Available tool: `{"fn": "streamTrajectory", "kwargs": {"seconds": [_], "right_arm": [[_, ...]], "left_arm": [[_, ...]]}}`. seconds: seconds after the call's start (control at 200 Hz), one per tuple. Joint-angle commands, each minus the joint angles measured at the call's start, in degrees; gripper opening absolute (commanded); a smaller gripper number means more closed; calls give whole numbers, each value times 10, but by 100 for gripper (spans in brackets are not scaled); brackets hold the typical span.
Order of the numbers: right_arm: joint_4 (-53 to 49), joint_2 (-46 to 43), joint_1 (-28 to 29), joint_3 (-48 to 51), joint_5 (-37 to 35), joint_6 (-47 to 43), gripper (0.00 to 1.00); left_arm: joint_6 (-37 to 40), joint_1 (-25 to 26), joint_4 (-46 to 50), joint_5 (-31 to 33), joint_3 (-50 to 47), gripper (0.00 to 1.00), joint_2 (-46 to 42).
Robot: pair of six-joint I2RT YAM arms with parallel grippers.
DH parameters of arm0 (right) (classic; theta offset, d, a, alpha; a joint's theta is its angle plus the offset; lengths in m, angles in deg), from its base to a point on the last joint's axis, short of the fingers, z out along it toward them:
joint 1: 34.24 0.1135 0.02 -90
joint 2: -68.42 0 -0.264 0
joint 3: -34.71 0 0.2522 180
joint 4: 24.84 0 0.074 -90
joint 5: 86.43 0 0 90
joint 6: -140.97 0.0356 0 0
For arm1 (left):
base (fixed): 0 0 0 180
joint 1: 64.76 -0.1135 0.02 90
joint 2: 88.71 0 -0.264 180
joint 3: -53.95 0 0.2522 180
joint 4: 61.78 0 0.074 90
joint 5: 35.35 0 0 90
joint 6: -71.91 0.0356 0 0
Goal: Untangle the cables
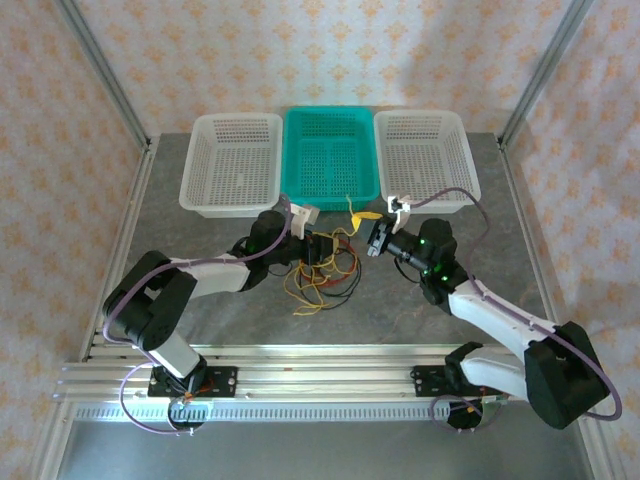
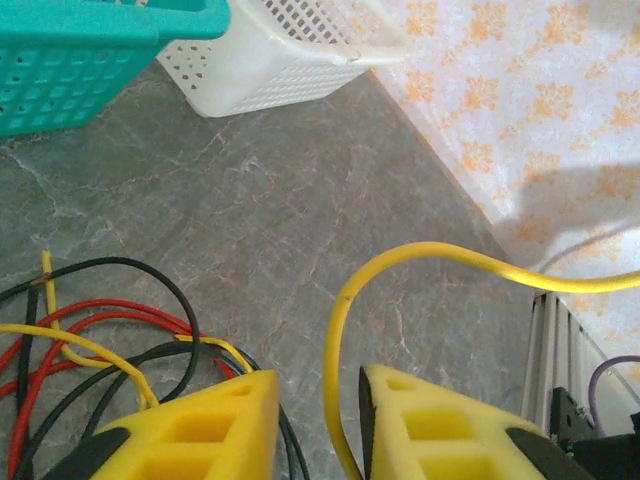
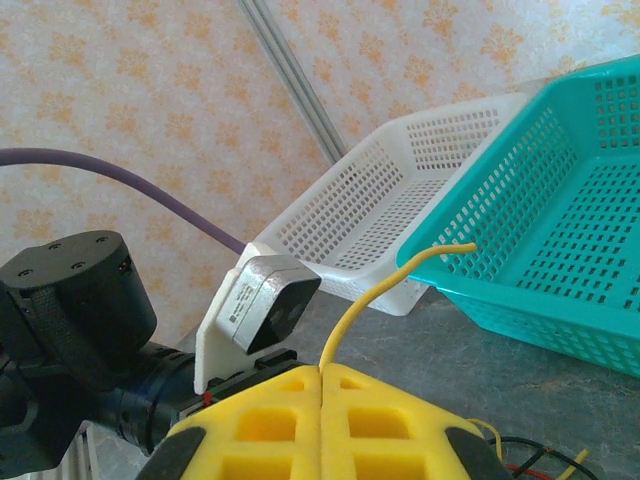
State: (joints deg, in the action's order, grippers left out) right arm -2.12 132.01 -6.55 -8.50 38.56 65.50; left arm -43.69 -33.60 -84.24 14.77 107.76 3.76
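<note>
Left gripper (image 2: 320,378): jaws narrow, not clamped, glossy yellow cable (image 2: 420,250) running between them. Right gripper (image 3: 322,372) pinches a yellow end (image 3: 395,272). We should close fully, then part slowly. Thin red, black, yellow cables (image 1: 322,275) lie tangled on the marbled grey table (image 1: 420,320) between both arms, before perforated plastic baskets (image 1: 330,196).

We find three baskets in a row at twelve o'clock on the table (image 1: 400,310): left basket (image 1: 232,120), middle basket (image 1: 330,112), right basket (image 1: 420,115). Before the middle one lie the cables (image 1: 322,282), with the left gripper (image 1: 318,248) at their twelve and the right gripper (image 1: 375,238) at two.
</note>
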Motion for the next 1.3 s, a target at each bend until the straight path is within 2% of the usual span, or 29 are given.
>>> {"fn": "streamTrajectory", "kwargs": {"seconds": [0.0, 0.105, 0.135, 0.18, 0.25, 0.295, 0.365, 0.456, 0.571, 0.896, 1.061, 1.217, 1.292], "right_arm": [[16, -18, -3, 2, 2, -2, 0], [-1, -25, -3, 1, -11, -8, 0], [-8, -28, -3, 1, -18, -10, 0], [-19, -36, -3, -1, -28, -13, 10], [-43, -55, -3, 0, -56, -16, 37], [-61, -71, -3, 2, -82, -15, 49], [-95, -92, -2, 3, -138, -10, 58], [-145, -113, -3, 9, -215, 1, 66], [-186, -102, -3, 15, -235, 4, 68], [-146, -13, 15, 21, -123, 29, 74], [-140, 17, 58, 1, -137, 10, 75], [-98, 47, 93, 2, -157, 31, 75], [-74, 68, 108, -1, -156, 43, 81]], "left_arm": [[-1, 5, 5, 8, 18, 16, 5], [0, 5, 17, 20, 18, 0, -6], [-1, 5, 21, 23, 19, 0, -10], [0, 4, 27, 29, 19, 0, -16], [-3, 4, 31, 34, 17, 0, -29], [-8, 3, 31, 36, 17, 0, -39], [-16, 2, 35, 34, 18, 0, -54], [-30, -2, 36, 32, 17, 0, -77], [-44, -4, 40, 30, 14, 0, -110], [-51, -6, 87, 41, 45, 0, -176], [-50, -6, 141, 65, 82, 0, -196], [-50, -6, 163, 69, 102, 0, -204], [-51, -5, 166, 72, 104, 0, -206]]}}
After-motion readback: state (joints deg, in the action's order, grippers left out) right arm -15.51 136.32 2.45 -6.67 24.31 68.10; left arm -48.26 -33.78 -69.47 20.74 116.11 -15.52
